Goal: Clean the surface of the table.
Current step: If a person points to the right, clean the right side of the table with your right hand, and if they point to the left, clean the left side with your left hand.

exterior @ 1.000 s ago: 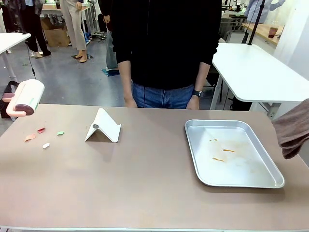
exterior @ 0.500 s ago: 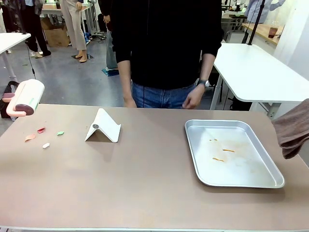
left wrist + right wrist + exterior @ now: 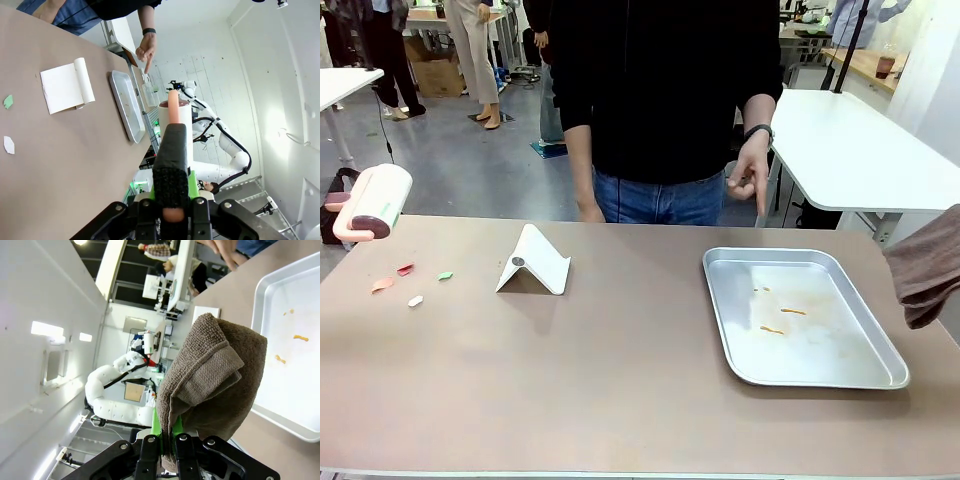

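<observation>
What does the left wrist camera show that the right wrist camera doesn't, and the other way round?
Left wrist view: the left gripper shut on the pink handle of a lint roller, and small green and white scraps lying on the tan table.
Right wrist view: the right gripper shut on a brown cloth, and orange crumbs inside the tray.
Shared by both: the table top and the silver tray resting on it.
</observation>
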`<state>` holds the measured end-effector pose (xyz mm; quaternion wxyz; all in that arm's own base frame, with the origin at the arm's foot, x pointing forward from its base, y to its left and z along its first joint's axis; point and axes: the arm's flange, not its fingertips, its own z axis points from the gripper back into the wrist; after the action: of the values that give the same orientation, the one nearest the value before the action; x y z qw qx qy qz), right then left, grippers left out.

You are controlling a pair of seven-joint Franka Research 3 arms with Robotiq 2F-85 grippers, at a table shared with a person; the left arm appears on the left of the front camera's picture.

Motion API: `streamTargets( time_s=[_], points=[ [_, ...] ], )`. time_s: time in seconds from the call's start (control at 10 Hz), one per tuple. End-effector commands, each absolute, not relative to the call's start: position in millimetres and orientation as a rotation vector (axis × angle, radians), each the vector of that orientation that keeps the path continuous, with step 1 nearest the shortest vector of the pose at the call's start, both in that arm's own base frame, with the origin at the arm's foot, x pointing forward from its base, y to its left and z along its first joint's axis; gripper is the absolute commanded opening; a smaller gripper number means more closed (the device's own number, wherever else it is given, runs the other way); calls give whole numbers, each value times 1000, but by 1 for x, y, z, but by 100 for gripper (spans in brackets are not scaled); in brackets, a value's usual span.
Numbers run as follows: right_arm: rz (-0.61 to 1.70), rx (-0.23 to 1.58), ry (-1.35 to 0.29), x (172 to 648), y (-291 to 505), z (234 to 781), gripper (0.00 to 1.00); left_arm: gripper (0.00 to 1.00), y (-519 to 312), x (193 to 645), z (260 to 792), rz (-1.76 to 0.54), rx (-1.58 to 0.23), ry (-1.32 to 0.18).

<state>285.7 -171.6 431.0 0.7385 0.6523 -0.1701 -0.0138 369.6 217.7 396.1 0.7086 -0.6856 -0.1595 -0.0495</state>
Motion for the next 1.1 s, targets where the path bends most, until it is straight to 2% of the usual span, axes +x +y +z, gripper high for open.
streamTargets(
  time_s=[0.0, 0.6, 0.7, 1.0],
  points=[
    [-42, 1441, -374, 286, -171, 437, 0, 0, 218, 368, 399, -134, -1534, -358],
    [-42, 1441, -374, 286, -171, 437, 0, 0, 218, 368, 399, -134, -1534, -358],
    [-30, 1432, -373, 286, -172, 431, 8, 0, 218, 368, 399, -134, -1534, -358],
    [131, 1307, -255, 319, -138, 440, 8, 0, 218, 368, 399, -134, -1534, -358]
  ],
)
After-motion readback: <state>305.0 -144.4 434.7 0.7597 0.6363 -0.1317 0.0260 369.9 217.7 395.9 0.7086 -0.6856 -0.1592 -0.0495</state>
